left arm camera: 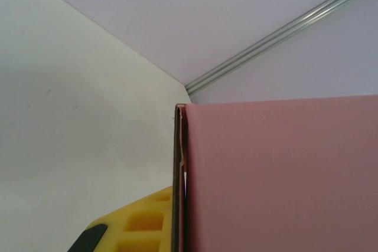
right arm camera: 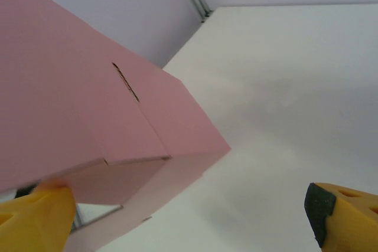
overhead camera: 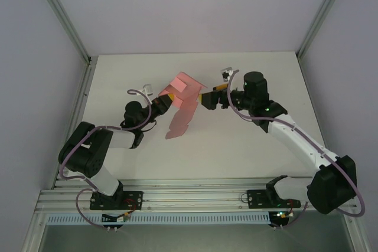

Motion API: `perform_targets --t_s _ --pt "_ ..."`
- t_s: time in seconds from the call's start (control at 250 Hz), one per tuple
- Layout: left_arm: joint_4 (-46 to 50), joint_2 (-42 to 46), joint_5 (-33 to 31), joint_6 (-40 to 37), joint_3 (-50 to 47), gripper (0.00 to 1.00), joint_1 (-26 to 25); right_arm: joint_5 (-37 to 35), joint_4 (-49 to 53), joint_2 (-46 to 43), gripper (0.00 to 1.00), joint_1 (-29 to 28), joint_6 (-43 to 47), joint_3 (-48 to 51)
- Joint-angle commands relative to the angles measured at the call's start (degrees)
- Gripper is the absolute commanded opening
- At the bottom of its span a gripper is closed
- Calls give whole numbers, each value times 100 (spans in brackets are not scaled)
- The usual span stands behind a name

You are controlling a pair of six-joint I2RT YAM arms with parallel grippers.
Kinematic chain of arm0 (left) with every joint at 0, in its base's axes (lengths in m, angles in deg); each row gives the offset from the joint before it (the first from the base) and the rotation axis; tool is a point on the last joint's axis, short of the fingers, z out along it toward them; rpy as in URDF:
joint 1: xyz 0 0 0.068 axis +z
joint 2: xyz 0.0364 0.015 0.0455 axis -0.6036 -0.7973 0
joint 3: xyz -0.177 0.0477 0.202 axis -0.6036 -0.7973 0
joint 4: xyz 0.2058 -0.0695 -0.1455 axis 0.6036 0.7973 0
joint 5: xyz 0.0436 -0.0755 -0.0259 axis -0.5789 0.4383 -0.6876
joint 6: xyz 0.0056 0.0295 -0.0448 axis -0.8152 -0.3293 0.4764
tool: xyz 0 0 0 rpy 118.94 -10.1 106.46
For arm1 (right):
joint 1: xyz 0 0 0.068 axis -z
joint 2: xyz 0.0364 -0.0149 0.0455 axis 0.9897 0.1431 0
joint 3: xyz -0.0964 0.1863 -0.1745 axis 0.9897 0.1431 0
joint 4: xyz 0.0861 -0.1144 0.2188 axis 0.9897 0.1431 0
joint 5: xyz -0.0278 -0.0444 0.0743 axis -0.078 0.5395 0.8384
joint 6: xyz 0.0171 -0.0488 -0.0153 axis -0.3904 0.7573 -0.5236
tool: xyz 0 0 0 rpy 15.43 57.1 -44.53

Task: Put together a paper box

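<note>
The pink paper box [overhead camera: 184,100] is a partly folded card sheet held above the table, one long flap hanging down toward the near side. My left gripper [overhead camera: 164,100] is shut on the sheet's left edge. In the left wrist view a yellow finger [left arm camera: 139,223] presses the thin card edge [left arm camera: 179,163], and the pink panel [left arm camera: 283,175] covers the right half. My right gripper [overhead camera: 207,99] stands open just right of the box. In the right wrist view the box's folded corner [right arm camera: 136,128] reaches between the wide-apart yellow fingers [right arm camera: 348,216], close to the left one.
The white table [overhead camera: 248,146] lies under the box. Aluminium frame posts [overhead camera: 65,22] and pale walls close in the sides and back.
</note>
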Motion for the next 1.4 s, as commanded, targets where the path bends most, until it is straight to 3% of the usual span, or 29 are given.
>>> perform_targets --t_s 0.0,0.164,0.535,0.787,0.974,1.146,1.322,1.398 --pt "-126 7 210 -169 149 0 26 408 -507 181 100 23 -84 -227" --pt "-258 2 295 -140 145 0 30 92 -436 529 100 -6 -68 -319" --pt "-389 19 289 -18 250 0 29 -2217 -104 1120 100 -781 627 -214" --pt "744 740 -185 -878 206 0 28 -3499 1092 1347 100 -835 562 -546" --pt "1613 1417 -575 -1590 172 0 27 -3105 1074 1184 100 -833 678 -436" --pt "1657 1674 -696 -1590 75 0 17 -2409 965 1232 100 -855 610 -482" --pt "1846 1946 -893 -1598 -1 0 20 -3119 1108 1262 100 -995 749 -528" --pt "2127 2031 -949 -1721 36 0 15 -3105 1107 1120 100 -1018 792 -481"
